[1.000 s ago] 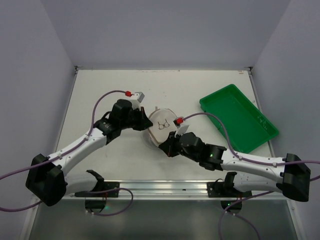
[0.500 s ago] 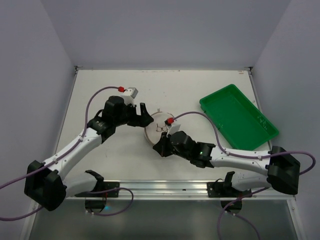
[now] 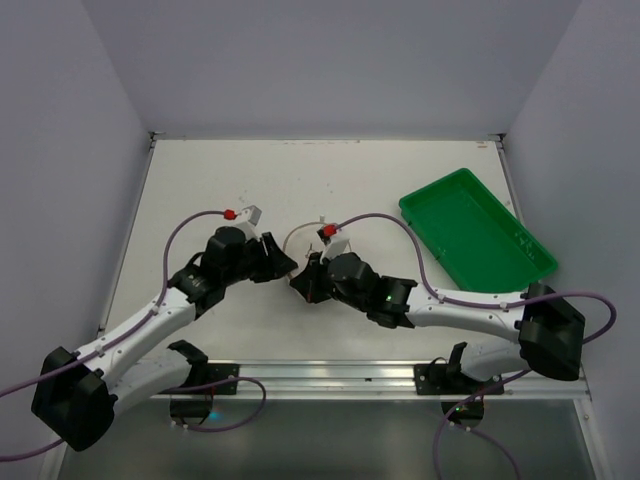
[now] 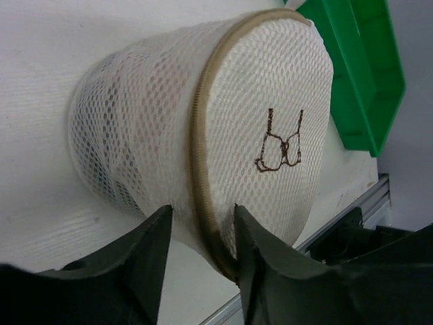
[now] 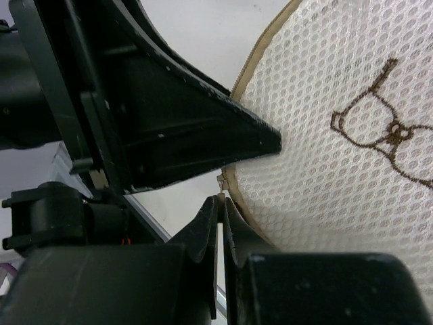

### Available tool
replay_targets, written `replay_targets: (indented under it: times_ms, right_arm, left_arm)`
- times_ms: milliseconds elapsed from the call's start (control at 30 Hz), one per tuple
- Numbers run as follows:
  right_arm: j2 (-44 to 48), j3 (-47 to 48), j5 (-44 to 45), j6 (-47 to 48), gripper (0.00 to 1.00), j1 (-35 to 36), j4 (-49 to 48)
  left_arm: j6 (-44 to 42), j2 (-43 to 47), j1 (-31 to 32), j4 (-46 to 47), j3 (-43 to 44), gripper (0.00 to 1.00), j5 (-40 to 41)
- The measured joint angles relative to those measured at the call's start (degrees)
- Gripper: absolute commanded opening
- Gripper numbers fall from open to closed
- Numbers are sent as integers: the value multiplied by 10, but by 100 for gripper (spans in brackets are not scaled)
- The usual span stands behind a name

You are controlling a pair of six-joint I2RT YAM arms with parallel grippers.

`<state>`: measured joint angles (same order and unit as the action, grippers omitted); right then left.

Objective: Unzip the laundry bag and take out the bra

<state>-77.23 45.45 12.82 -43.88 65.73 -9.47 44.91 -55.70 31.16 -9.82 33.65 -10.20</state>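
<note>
Left gripper (image 4: 201, 210) jaws apart astride tan rim (image 4: 197, 135) of laundry bag (image 4: 270, 81); right gripper (image 5: 220, 200) clamped on zipper pull (image 5: 220, 179). We judge mesh soft, light; grip stiffer rim.

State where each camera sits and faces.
Top external: above and behind the arms, looking down at the table; both show.
Left wrist: on the left gripper, facing the laundry bag; its fingers straddle the rim.
Right wrist: on the right gripper, facing the bag's printed face; closed fingers show.
Wrist views share the bra outline.
</note>
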Motion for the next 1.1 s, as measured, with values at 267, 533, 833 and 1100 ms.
replay_targets:
  times_ms: [267, 533, 833, 1100]
  right_arm:
    - [16, -18, 1, 5, 0, 0, 2]
    - [78, -65, 0, 22, 0, -2, 20]
    - [109, -83, 1, 40, 0, -3, 46]
    - [83, -74, -7, 42, 0, -5, 41]
  left_arm:
    - [20, -14, 29, 26, -1, 0, 5]
    - [-35, -75, 28, 22, 47, 0, -5]
    - [-180, -156, -9, -14, 140, 0, -43]
    - [-255, -196, -21, -34, 178, 35, -71]
